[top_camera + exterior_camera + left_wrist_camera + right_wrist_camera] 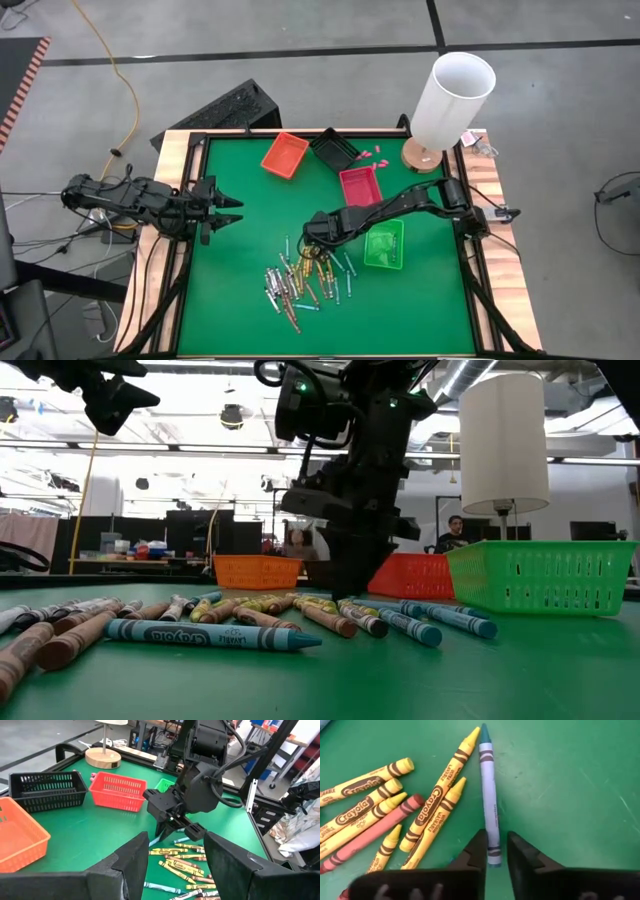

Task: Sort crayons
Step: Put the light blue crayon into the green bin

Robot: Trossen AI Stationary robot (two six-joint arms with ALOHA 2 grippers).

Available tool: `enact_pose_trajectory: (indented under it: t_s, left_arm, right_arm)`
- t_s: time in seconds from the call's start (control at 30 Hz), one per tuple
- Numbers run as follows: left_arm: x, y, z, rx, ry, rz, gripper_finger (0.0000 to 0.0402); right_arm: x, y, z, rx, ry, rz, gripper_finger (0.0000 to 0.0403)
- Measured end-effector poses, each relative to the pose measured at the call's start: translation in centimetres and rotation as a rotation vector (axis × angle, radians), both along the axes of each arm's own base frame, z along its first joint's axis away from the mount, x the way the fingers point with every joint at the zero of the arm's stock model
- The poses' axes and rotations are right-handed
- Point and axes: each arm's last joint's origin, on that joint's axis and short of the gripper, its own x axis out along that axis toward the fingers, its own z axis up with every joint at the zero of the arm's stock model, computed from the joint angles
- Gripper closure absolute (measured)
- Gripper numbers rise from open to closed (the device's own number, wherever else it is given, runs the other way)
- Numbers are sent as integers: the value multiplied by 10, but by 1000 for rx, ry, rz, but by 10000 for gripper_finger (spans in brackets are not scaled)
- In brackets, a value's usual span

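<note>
Grey floor is surrounding the green surface [240,270] from above. Four trays are sitting on it: orange [285,154], black [333,149], red [360,186] and green [384,245]. One lamp [452,100] is standing at the far right corner. Dozens of crayons [305,280] are lying piled near the front. The left gripper [226,211] is hovering at the left edge, jaws spread. The right gripper [310,240] is reaching down over the pile.

Level across the surface, a workshop with one seated person [455,532] is showing behind.

From the right wrist, the jaws are closing around one blue crayon [489,795] lying beside six yellow ones and one red.
</note>
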Motion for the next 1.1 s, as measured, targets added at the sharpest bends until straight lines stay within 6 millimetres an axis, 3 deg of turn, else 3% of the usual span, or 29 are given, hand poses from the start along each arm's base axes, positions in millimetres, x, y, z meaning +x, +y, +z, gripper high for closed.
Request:
enact_pose_trajectory:
  t_s: [0.13, 0.3, 0.57, 0.73, 0.93, 1.1]
  left_arm:
    - [0, 0, 0, 0, 3, 0, 221]
    - [0, 0, 0, -5, 4, 1, 221]
    - [0, 0, 0, -6, 4, 1, 221]
    - [0, 0, 0, -8, 4, 1, 221]
    - [0, 0, 0, -10, 4, 1, 221]
    - [0, 0, 0, -10, 4, 1, 221]
  right_arm:
    - [-1, 0, 2, 2, -3, -5, 391]
    - [-3, 0, 11, 18, -26, -28, 394]
    - [-16, -3, 58, 29, -149, -105, 399]
    - [-42, -2, 92, 47, -141, -227, 400]
    - [-84, 14, 120, 27, -75, -399, 401]
    - [-120, 32, 131, -1, 34, -579, 401]
